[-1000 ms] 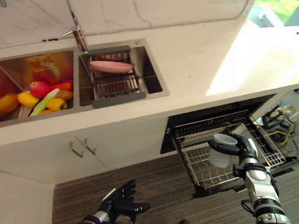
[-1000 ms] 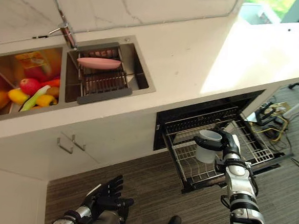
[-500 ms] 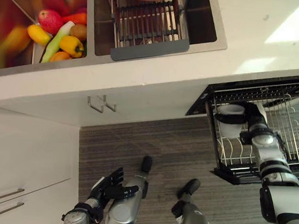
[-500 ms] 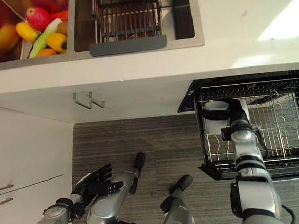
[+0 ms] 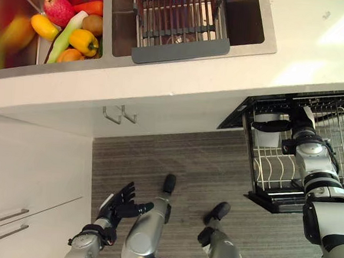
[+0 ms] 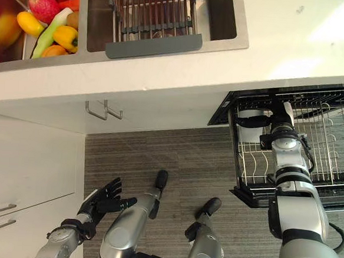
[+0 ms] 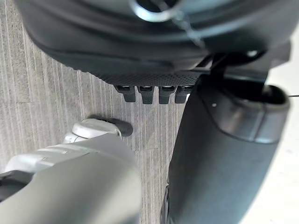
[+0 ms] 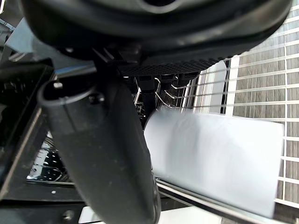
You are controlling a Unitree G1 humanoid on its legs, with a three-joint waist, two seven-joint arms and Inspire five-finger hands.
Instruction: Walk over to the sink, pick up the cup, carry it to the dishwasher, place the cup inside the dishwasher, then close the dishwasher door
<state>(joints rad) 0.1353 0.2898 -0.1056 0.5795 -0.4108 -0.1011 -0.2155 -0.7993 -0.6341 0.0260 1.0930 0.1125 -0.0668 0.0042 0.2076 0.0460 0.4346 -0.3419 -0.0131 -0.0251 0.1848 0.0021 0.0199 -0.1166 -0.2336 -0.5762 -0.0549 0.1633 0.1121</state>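
Note:
The white cup point(image 5: 267, 133) stands in the back left corner of the pulled-out dishwasher rack point(image 5: 273, 202), among its wire tines. My right hand point(image 5: 300, 121) reaches into the rack from the front, with dark fingers spread open at the cup's upper part. In the right wrist view the cup point(image 8: 219, 161) lies against the thumb point(image 8: 105, 149), with rack wires behind it. My left hand point(image 5: 120, 200) hangs low over the wood-look floor at the lower left, its fingers point(image 7: 150, 94) straight and spread, holding nothing.
Above the rack runs the white counter point(image 5: 192, 86) with a double sink. One basin holds a drying rack point(image 5: 179, 23), the other fruit and vegetables point(image 5: 66, 30). White cabinets with handles point(image 5: 119, 113) and drawers point(image 5: 27, 178) stand at the left.
The camera has tilted down, so the whole scene has slid up. My right hand has brought the cup from above the rack down into its back left corner. The left hand stays low.

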